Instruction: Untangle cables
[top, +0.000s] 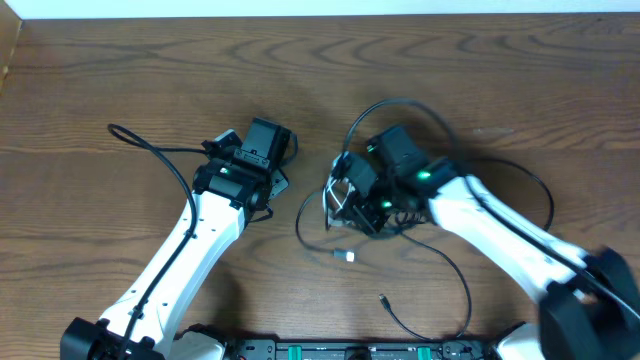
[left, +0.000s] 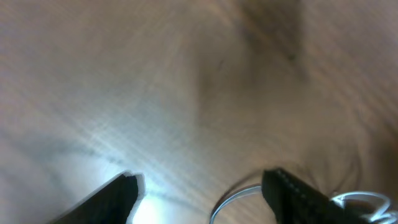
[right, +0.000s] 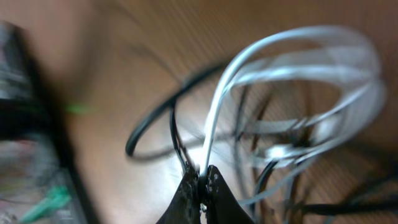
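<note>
The cables lie in a tangle (top: 347, 212) at mid table. A black cable (top: 400, 103) arcs up over the right arm, and another black cable (top: 462, 290) trails toward the front, ending in a plug (top: 383, 298). A white plug (top: 345, 256) lies just below the tangle. My right gripper (right: 203, 177) is shut on the white cable (right: 217, 112), and a thin black strand (right: 177, 140) meets its tips alongside. My left gripper (left: 202, 186) is open over bare wood, left of the tangle. A white loop (left: 233, 198) shows near its right finger (left: 292, 193).
A black wire (top: 150, 150) curves over the table to the left arm's wrist. The left arm (top: 190, 250) and right arm (top: 500, 230) reach in from the front edge. A black bar (top: 350, 350) runs along that edge. Open wood lies behind both grippers.
</note>
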